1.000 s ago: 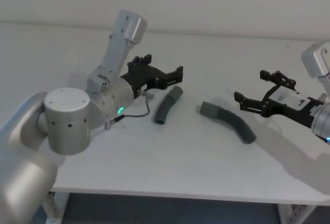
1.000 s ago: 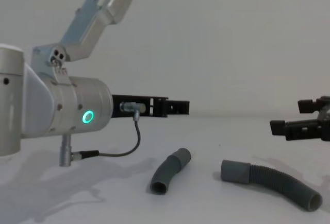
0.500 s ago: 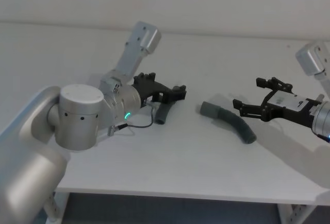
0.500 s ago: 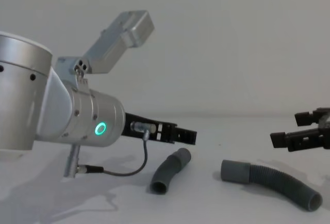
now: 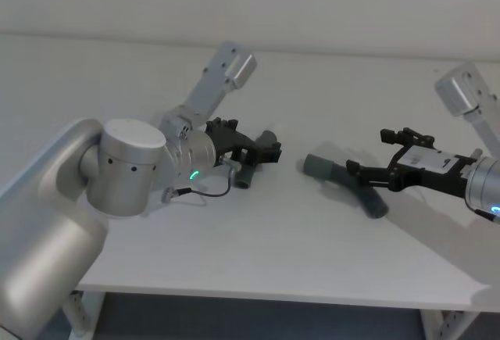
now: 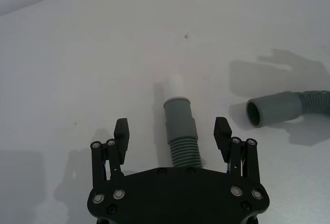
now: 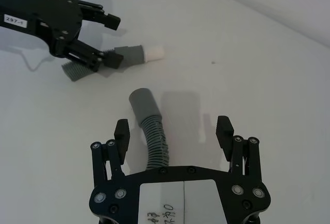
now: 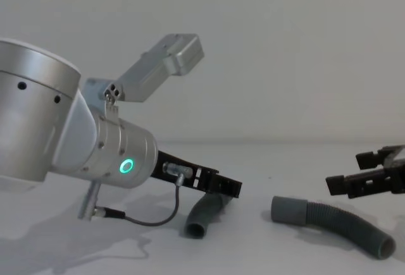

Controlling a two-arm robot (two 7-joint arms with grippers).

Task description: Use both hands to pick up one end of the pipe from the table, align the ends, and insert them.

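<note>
Both hose pieces lie flat on the counter (image 5: pixel 273 238), near each other but apart, with their joining ends not yet in line. The left gripper (image 6: pixel 171 134) is spread wide and straddles the short hose piece (image 6: pixel 183 149). Its fingers stand on either side where the ribbing meets the smooth collar (image 6: pixel 179 115), and neither looks to be touching. The white tip (image 6: pixel 176 85) pokes out past the fingers, free. The right gripper (image 7: pixel 173 128) is also spread wide and hangs above the longer hose piece (image 7: pixel 156 147), just behind its cuff (image 7: pixel 142 102). In the chest view it is clearly off the hose.

Both pieces look like thin, light plastic, so weight should be no trouble. The ribbed lengths will probably bend and spring back, so a hold far from the end would likely let that end droop or wobble during lining up. The collar and cuff seem stiffer but smoother, and might slip or turn under a light pinch. The best hold is likely right behind each smooth end, on the first ribs, which give the fingers something to bite. That leaves the white tip and the mouth of the cuff uncovered. A gentle squeeze seems wise, since a hard one could flatten the hose out of round and spoil the fit.
</note>
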